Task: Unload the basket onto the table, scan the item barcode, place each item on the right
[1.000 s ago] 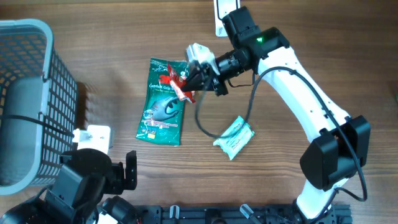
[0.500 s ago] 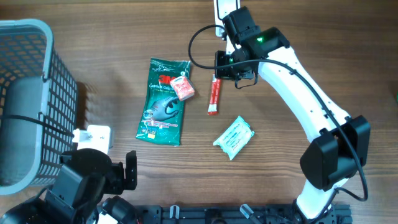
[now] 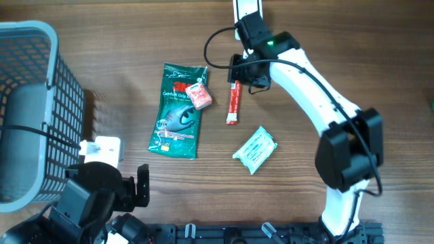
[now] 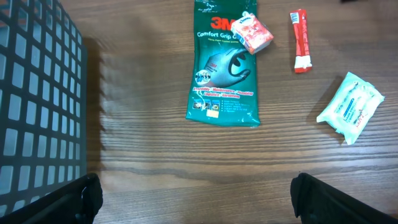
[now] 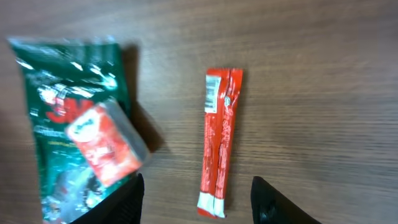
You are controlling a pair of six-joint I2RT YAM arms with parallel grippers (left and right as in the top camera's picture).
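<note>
place: mock shop checkout, robot bench | evidence: grey shopping basket (image 3: 68, 108), sealed retail glove pack (image 3: 178, 112), wooden table (image 3: 122, 54)

A: What stands on the left?
B: A grey plastic basket (image 3: 68, 102). Its walls are an open grid and its rim is solid. It fills the left edge of the overhead view.
A: And underneath?
B: A brown wooden table (image 3: 122, 41), the grain running left to right.
A: Anything else?
B: A small white part of the robot's left arm is held above the wood, just beside the basket's right wall.
</note>
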